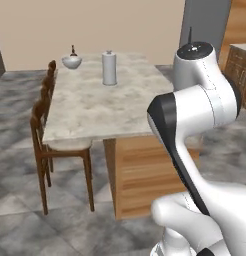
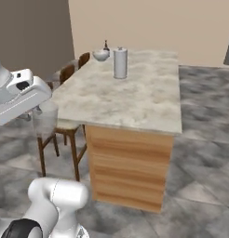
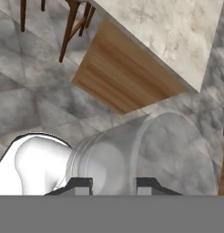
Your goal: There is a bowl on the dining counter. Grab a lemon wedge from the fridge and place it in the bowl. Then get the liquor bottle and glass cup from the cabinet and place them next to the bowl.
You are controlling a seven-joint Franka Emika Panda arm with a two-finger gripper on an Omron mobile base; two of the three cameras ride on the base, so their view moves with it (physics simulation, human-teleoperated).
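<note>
My gripper (image 3: 114, 184) is shut on a clear glass cup (image 3: 148, 148), which lies along the fingers over the grey floor. In the right base view the cup (image 2: 44, 120) hangs under my hand, left of the counter's near corner. The white bowl (image 1: 71, 62) (image 2: 101, 55) sits at the far left end of the dining counter (image 1: 95, 107) (image 2: 135, 100). A dark liquor bottle (image 1: 73, 50) (image 2: 106, 45) stands just behind the bowl. The lemon wedge is hidden from view.
A tall grey cylinder (image 1: 109, 68) (image 2: 120, 62) stands on the counter to the right of the bowl. Wooden chairs (image 1: 45, 125) (image 2: 65, 76) line the counter's left side. The wooden counter base (image 1: 145, 170) (image 3: 127, 77) is close ahead. Grey tiled floor surrounds it.
</note>
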